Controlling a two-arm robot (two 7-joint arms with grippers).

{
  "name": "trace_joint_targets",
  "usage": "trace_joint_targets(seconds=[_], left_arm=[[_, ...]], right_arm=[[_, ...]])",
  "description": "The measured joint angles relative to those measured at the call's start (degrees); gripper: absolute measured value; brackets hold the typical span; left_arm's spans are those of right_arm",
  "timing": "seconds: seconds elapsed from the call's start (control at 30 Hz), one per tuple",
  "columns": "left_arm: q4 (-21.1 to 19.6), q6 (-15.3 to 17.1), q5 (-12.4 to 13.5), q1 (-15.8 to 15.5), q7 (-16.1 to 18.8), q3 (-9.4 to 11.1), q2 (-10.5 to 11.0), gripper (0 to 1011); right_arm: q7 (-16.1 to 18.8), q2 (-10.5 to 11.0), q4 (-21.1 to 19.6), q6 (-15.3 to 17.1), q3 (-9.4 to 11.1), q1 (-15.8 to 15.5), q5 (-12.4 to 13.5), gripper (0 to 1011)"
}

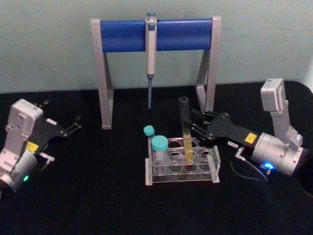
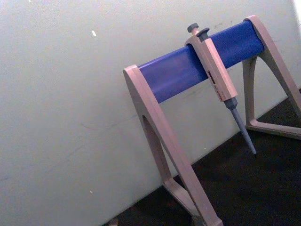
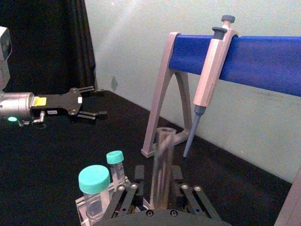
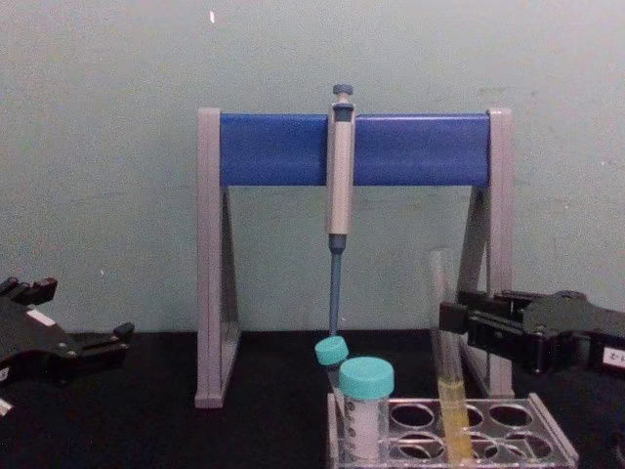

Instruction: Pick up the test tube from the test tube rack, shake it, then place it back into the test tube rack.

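The tall clear glass test tube point(image 1: 186, 131) with yellow liquid stands in the low transparent test tube rack point(image 1: 182, 166) — right pincer point(image 1: 194, 123) slightly open around it; left pincer point(image 1: 72, 126), open, well left of the rack.

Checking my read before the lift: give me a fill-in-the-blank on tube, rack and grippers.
1. The test tube stands in the ___.
2. The right gripper is at the tube with its fingers ___.
3. The tube's liquid is ___.
4. The left gripper sits ___ from the rack.

Missing: rack; open; yellow; away
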Motion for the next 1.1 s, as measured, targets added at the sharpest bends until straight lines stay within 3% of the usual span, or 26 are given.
trace_joint_targets(seconds=[0.3,0.4,0.73,1.1], left_arm=[[0.0,0.0,0.0,0.0,0.0,0.0,0.0,1001],[0.0,0.0,0.0,0.0,0.0,0.0,0.0,1001],[0.0,0.0,0.0,0.0,0.0,0.0,0.0,1001],[0.0,0.0,0.0,0.0,0.0,0.0,0.0,1001]], right_arm=[[0.0,0.0,0.0,0.0,0.0,0.0,0.0,582],[0.0,0.0,0.0,0.0,0.0,0.0,0.0,714],[0.0,0.0,0.0,0.0,0.0,0.0,0.0,983],[0.0,0.0,0.0,0.0,0.0,0.0,0.0,1000]])
